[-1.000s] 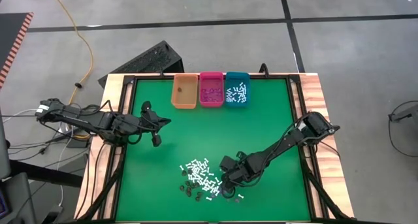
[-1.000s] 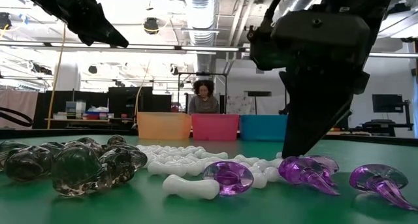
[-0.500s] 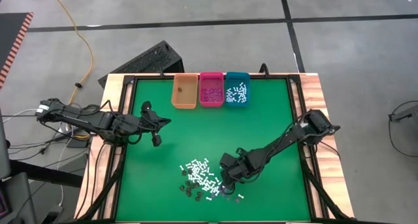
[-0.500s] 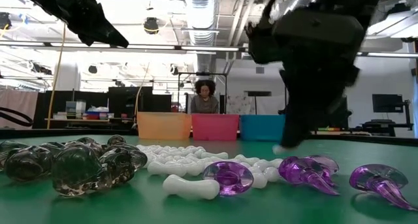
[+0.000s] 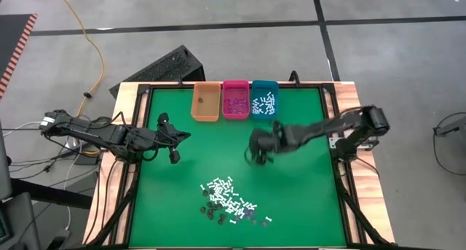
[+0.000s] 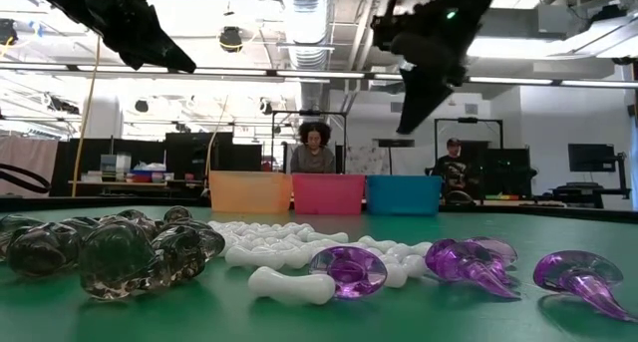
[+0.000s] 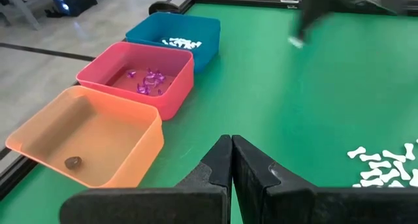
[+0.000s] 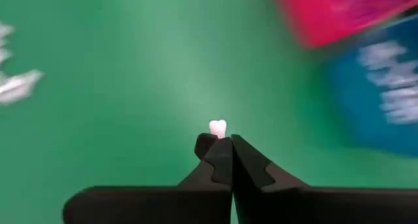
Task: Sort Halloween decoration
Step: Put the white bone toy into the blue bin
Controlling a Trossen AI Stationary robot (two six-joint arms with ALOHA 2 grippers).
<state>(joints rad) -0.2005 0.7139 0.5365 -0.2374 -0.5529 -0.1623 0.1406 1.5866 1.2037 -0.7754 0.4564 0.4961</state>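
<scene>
Right gripper point(image 8: 222, 144): clamped on small white plastic bone piece point(image 8: 217, 128), carried high, likely for teal rectangular bin point(image 5: 263, 100) holding whites.
Left gripper point(image 7: 231, 160): together, empty, waiting near orange bin point(image 7: 91, 140).

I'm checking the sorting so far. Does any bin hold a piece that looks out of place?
Nothing stands out. The orange bin holds one dark piece, the pink bin only purple bits, and the teal bin only white sticks. The unsorted pile lies loose on the green mat.
</scene>
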